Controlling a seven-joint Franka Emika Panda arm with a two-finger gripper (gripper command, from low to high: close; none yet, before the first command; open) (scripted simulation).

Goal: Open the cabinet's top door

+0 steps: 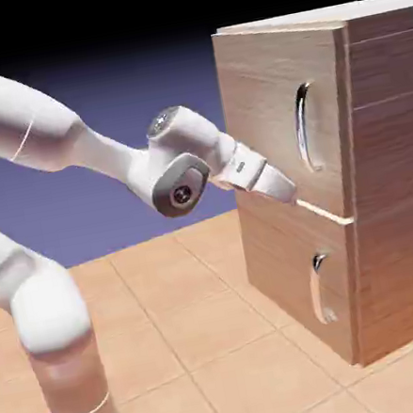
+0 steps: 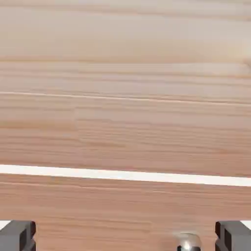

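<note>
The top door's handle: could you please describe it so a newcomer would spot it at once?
Look for the tall wood-grain cabinet on the exterior view's right. High on its front sits the top door, bearing a curved, upright silver handle. It is the longer, higher one of the two handles.

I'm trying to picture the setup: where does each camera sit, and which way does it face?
Exterior view: stands off to the side, facing the cabinet; most of the white arm shows.
Hand view: on the hand, looking along the open gripper at the cabinet's front; both finger tips show.
Shared: the pale gap between the doors.
</note>
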